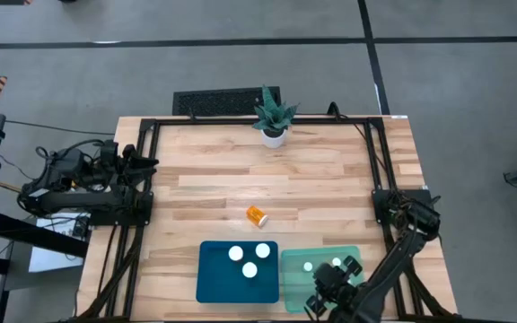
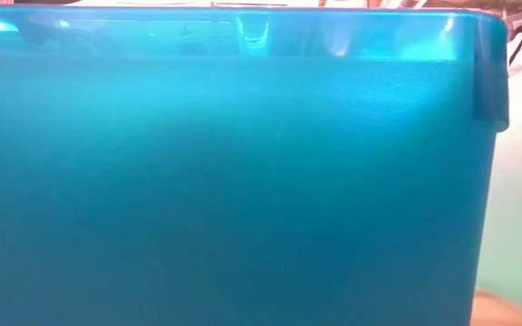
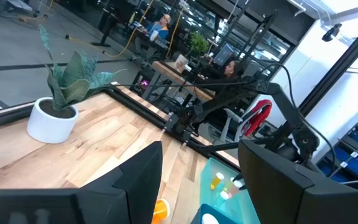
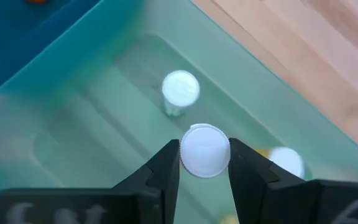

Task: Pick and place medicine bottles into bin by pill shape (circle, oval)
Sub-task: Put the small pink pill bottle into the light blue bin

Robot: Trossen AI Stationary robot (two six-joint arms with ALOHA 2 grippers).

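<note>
My right gripper (image 4: pixel 204 163) hangs over the pale mint green tray (image 1: pixel 296 292) at the lower right of the high view, my two fingers (image 4: pixel 164 171) pinched against the round white cap of a medicine bottle (image 4: pixel 204 151). The jaws stand only narrowly apart, just the cap's width, so the bottle hangs upright and, I judge, should drop in standing. Under it in the wrist view two more white-capped bottles already stand in this tray, one (image 4: pixel 180 89) above my held cap in the frame, one (image 4: pixel 286 161) at its right. The dark blue tray (image 1: pixel 212 285) just left of the green one holds three white caps, presumably the other pill shape. One amber bottle (image 1: pixel 257 214) lies on its side on the wooden table (image 1: pixel 330 179), centre frame, above the blue tray; I take it as the next to sort. My left gripper (image 3: pixel 199 180) waits at the table's left edge, jaws well apart, holding nothing, looking towards the potted plant (image 1: pixel 272 117)
</note>
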